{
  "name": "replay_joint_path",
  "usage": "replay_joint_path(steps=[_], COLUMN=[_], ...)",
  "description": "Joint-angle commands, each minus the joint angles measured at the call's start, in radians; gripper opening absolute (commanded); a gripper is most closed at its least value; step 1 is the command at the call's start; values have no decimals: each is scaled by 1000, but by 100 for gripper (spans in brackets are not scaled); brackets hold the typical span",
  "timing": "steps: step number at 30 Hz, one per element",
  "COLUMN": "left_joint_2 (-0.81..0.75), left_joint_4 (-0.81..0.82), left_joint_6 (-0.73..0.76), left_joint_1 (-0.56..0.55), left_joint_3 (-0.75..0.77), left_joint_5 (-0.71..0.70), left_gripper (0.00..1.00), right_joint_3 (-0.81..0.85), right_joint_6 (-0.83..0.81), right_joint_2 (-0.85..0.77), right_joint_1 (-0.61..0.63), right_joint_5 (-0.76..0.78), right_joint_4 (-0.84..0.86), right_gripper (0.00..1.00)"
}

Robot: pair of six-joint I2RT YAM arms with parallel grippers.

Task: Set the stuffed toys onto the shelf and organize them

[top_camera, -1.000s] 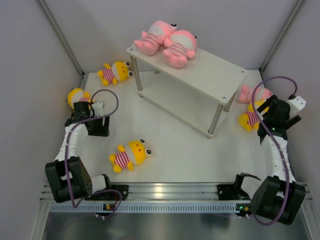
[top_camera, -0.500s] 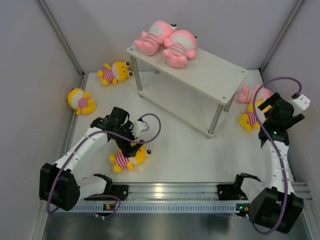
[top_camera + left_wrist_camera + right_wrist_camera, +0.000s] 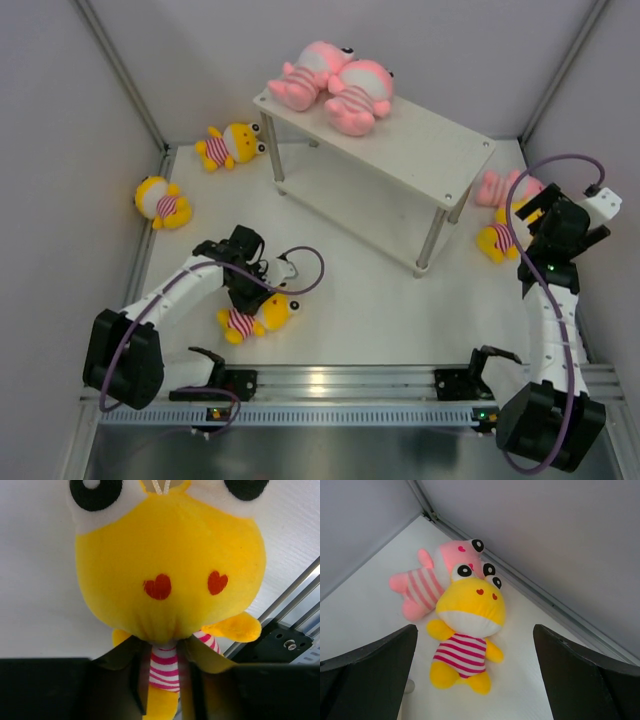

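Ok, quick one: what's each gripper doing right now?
Left gripper: closed on the striped torso of the yellow stuffed toy.
Right gripper: open, holding nothing, over a second yellow toy and a pink toy.

Seven stuffed toys are counted. Four are yellow. A first yellow toy (image 3: 240, 322) is seen between the fingers of the left gripper (image 3: 255, 300). A second yellow toy (image 3: 162, 202) and a third yellow toy (image 3: 232, 145) are found well beyond that gripper. A fourth yellow toy (image 3: 497, 240) is seen just ahead of the right gripper (image 3: 528, 228). Three are pink: a first pink toy (image 3: 495, 187) is found touching the fourth yellow one, and a second pink toy (image 3: 310, 75) and a third pink toy (image 3: 360, 97) are seen well apart from both grippers. One shelf (image 3: 420, 150) is counted.
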Motion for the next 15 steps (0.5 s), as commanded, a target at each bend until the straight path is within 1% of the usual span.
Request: replay_joint_path(steps=[1, 2, 3, 4, 10, 13, 15], left_joint_2=[-11, -15, -21, -27, -54, -47, -36], left_joint_4=[-8, -8, -6, -2, 80, 83, 78], left_joint_6=[13, 10, 7, -5, -95, -148, -183], left_joint_1=[-1, -1, -1, -1, 7, 52, 100], left_joint_3=[2, 7, 14, 19, 59, 137, 195], left_joint_5=[19, 22, 22, 19, -52, -47, -38], left_gripper=[24, 18, 5, 0, 0, 0, 0], right_joint_3=[64, 64, 65, 65, 116, 160, 203], right_joint_6=[-7, -8, -11, -10, -17, -17, -24], right_joint_2=[-32, -28, -28, -28, -18, -27, -44], right_joint_1=[-8, -8, -8, -8, -8, -8, -8], right_joint_5=[-10, -11, -17, -24, -82, -120, -213], right_joint_4=[20, 20, 20, 17, -9, -31, -28], right_gripper=[99, 99, 99, 99, 100, 99, 98])
